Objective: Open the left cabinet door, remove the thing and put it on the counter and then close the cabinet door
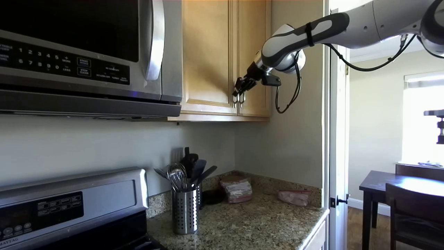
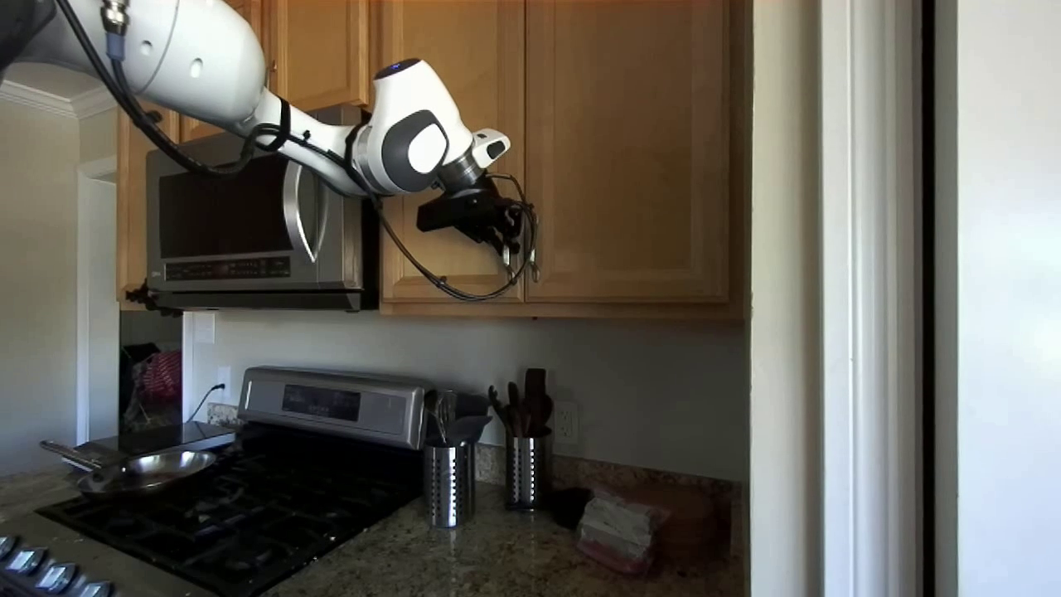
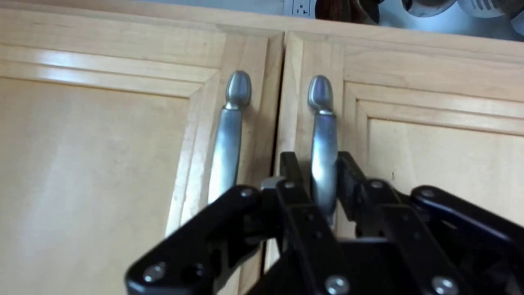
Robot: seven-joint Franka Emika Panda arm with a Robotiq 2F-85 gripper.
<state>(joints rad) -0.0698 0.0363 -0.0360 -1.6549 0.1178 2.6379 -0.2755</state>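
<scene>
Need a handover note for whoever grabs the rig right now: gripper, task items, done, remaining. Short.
Gripper: fingers on either side of the handle of the left cabinet door; can't tell whether it's clamped.
Door: shut.
The thing: not visible in any view; presumably inside the cabinet.
Counter: below the cabinet, steel utensil cups on it.
Done: gripper positioned at the correct handle.
Remaining: confirm grip, open the door, take the thing out, set it on the counter, close the door.

In the wrist view, the edge cuts the left cabinet door; my hand hides part of its handle.
</scene>
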